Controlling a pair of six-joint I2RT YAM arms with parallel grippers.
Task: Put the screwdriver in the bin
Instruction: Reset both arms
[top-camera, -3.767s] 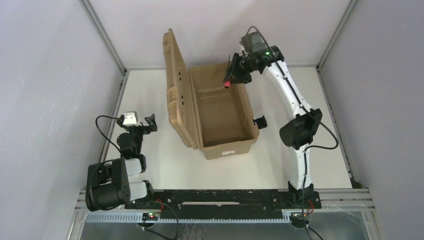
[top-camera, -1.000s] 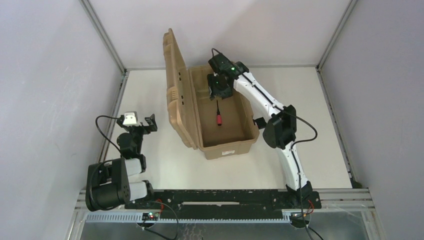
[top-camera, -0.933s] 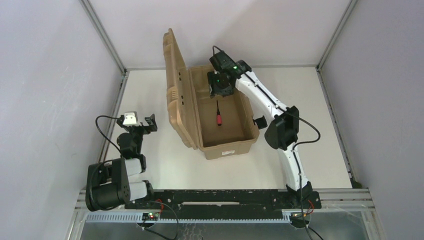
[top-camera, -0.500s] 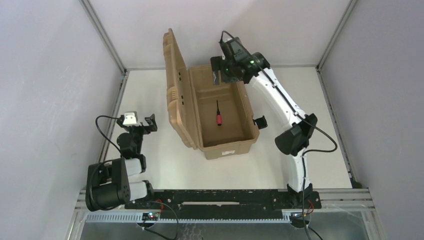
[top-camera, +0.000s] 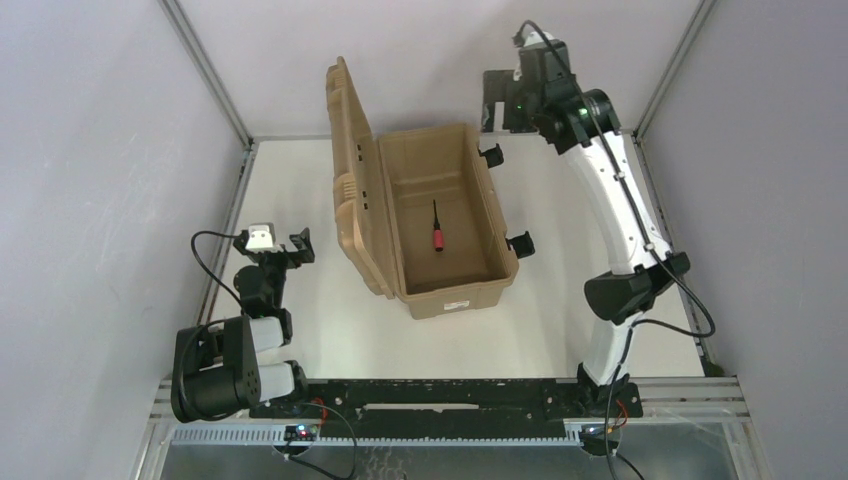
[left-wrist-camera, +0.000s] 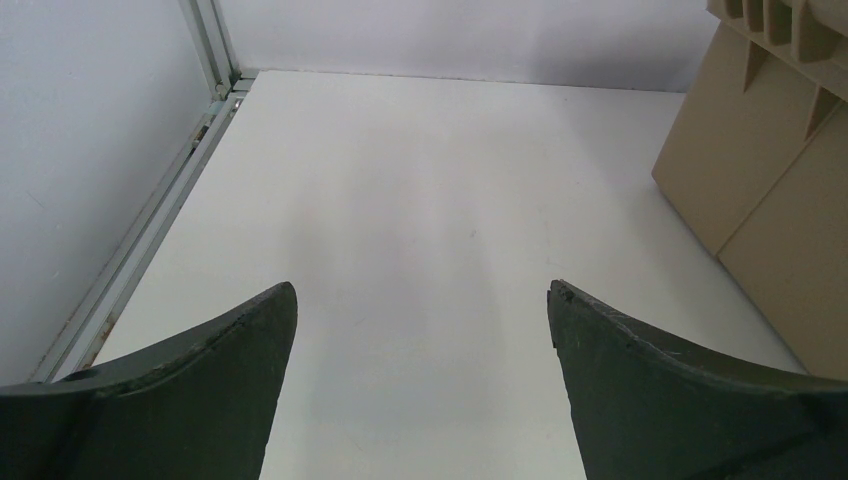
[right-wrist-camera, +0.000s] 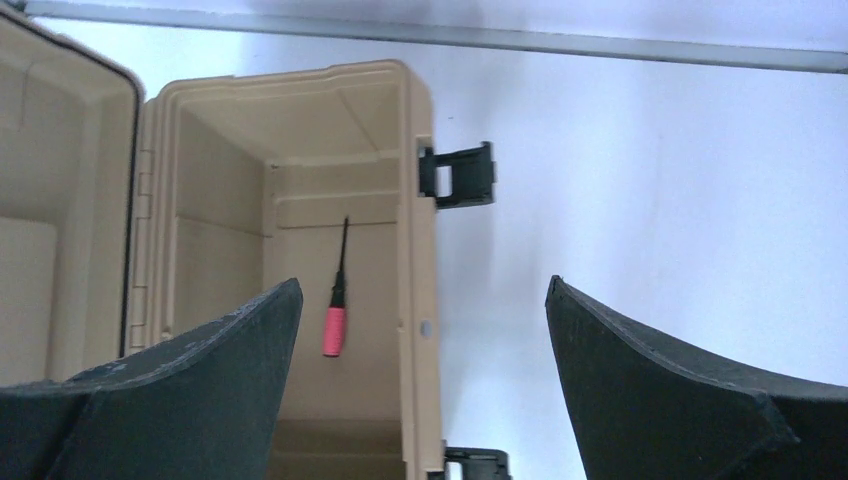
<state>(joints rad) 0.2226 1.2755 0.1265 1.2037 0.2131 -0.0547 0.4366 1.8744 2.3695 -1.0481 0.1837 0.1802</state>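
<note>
**Screwdriver lies in the open bin; both claws empty**

The screwdriver (top-camera: 437, 228) lies on the floor of the tan bin (top-camera: 497, 215), near the middle of the top view. Its red handle points toward the bottom of the frame and its thin black shaft toward the top. It appears to lie flat and clear of the walls, though the shaft is too fine to be sure its tip touches nothing. In the right wrist view it shows left of centre, inside the box.

The ribbed lid (top-camera: 350, 190) stands open on the left side of the bin, leaning away so that the mouth is unobstructed from above. Two black latches (top-camera: 520, 243) hang loose on the right wall.

The right gripper (right-wrist-camera: 420, 285) hangs high in the upper right of the top view, above and beyond the bin's far right corner. Its jaws are spread wide with nothing between them. Its camera looks back down into the box, which suits checking the drop. The left gripper (left-wrist-camera: 420, 290) sits low at the lower left over the bare white table (top-camera: 440, 345). It is also released and empty, folded well apart from the bin so that it stays out of the working arm's way.

Judged from this layout, the placement is done. Whether the lid should be closed is not stated in the task.
</note>
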